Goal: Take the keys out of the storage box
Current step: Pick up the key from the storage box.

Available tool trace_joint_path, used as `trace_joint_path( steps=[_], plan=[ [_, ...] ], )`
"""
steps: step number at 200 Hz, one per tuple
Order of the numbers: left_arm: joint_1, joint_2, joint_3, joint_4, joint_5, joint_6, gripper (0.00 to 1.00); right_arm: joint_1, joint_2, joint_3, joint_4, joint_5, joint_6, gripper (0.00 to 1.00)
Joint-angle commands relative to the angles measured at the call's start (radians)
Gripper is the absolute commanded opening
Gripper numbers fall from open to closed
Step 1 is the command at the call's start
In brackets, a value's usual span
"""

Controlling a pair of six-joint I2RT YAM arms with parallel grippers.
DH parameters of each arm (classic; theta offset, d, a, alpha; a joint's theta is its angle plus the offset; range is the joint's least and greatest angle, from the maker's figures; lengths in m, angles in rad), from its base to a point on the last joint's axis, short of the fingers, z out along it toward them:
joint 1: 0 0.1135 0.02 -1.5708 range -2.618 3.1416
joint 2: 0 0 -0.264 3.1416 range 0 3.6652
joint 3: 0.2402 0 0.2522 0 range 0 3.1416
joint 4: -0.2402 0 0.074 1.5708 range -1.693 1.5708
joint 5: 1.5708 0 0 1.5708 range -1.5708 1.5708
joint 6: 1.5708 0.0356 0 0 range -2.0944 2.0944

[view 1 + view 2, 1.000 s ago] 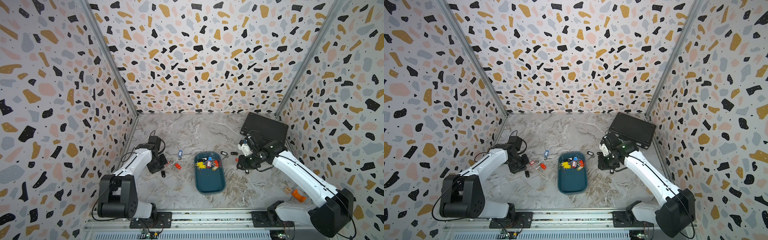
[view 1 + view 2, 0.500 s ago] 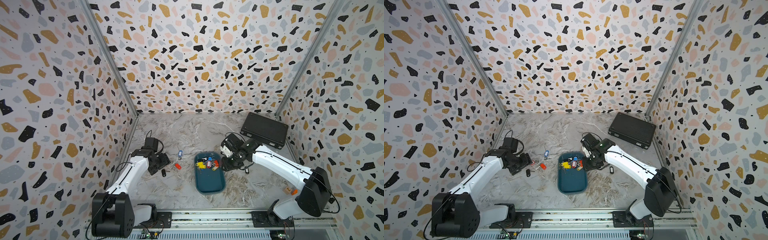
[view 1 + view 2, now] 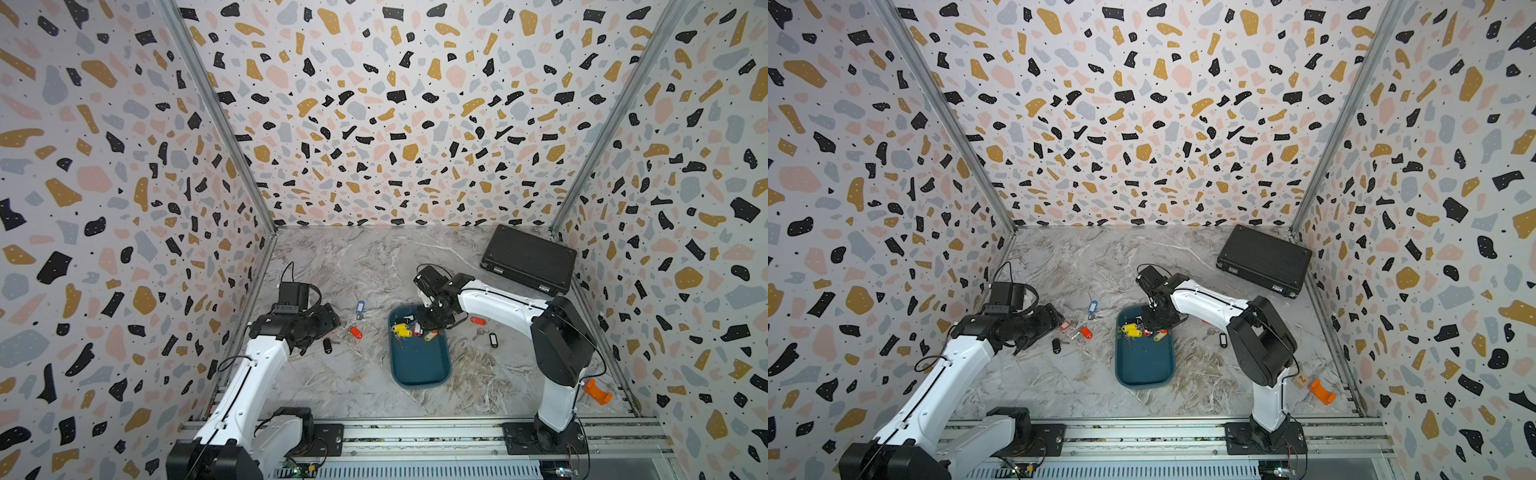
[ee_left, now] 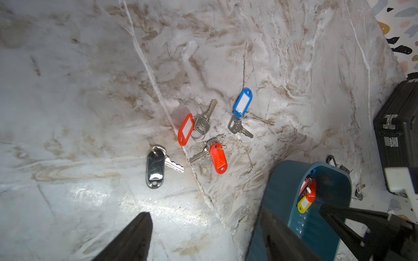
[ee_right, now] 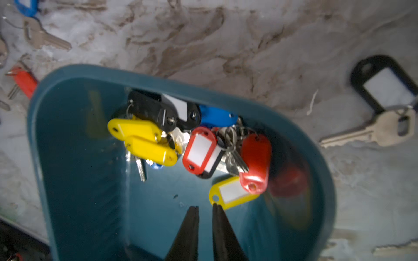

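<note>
The teal storage box (image 3: pixel 419 361) (image 3: pixel 1144 361) lies mid-table. A heap of keys (image 3: pixel 409 328) (image 5: pixel 199 146) with yellow, red, blue and black tags fills its far end. My right gripper (image 3: pixel 428 322) (image 5: pixel 204 206) hangs inside that end just short of the heap. Its jaws are nearly together with a thin gap and hold nothing. One fingertip touches a yellow tag (image 5: pixel 230 192). My left gripper (image 3: pixel 330 326) (image 4: pixel 207 217) stands wide open and empty over the table left of the box (image 4: pixel 280 187).
Loose keys lie left of the box: a blue tag (image 4: pixel 242 102), two red tags (image 4: pixel 186 129) (image 4: pixel 218 158) and a black tag (image 4: pixel 155 166). A red tag (image 3: pixel 478 320) and a black tag (image 3: pixel 493 339) lie to its right. A black case (image 3: pixel 528 257) sits back right, an orange piece (image 3: pixel 596 392) front right.
My right gripper swung from the table right of the box to over the box's far end, and its jaws narrowed. My left gripper opened wide and pulled back from the loose keys.
</note>
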Motion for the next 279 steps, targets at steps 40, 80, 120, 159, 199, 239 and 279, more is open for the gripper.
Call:
trace_joint_path(
  steps=[40, 80, 120, 159, 199, 239, 279],
  plan=[
    [0.006, -0.023, -0.017, 0.023, 0.025, 0.002, 0.79, 0.01, 0.02, -0.013, 0.144, 0.13, 0.032, 0.15],
    [0.006, -0.024, -0.025, 0.029, 0.028, -0.004, 0.79, 0.012, 0.029, -0.061, 0.182, 0.168, 0.016, 0.14],
    [0.006, -0.018, -0.027, 0.032, 0.041, -0.006, 0.79, 0.042, 0.016, -0.15, 0.18, 0.137, 0.012, 0.13],
    [0.006, -0.019, -0.028, 0.036, 0.047, -0.004, 0.79, 0.086, -0.096, -0.239, 0.104, 0.143, 0.052, 0.13],
    [0.006, -0.016, -0.029, 0.042, 0.06, -0.003, 0.79, 0.122, -0.228, -0.283, 0.011, 0.15, 0.082, 0.16],
    [0.006, -0.013, -0.029, 0.044, 0.067, -0.003, 0.78, 0.122, -0.283, -0.198, -0.093, 0.178, 0.053, 0.25],
    [0.006, -0.016, -0.031, 0.046, 0.071, -0.001, 0.78, 0.121, -0.17, -0.077, -0.161, 0.17, 0.006, 0.38]
  ],
)
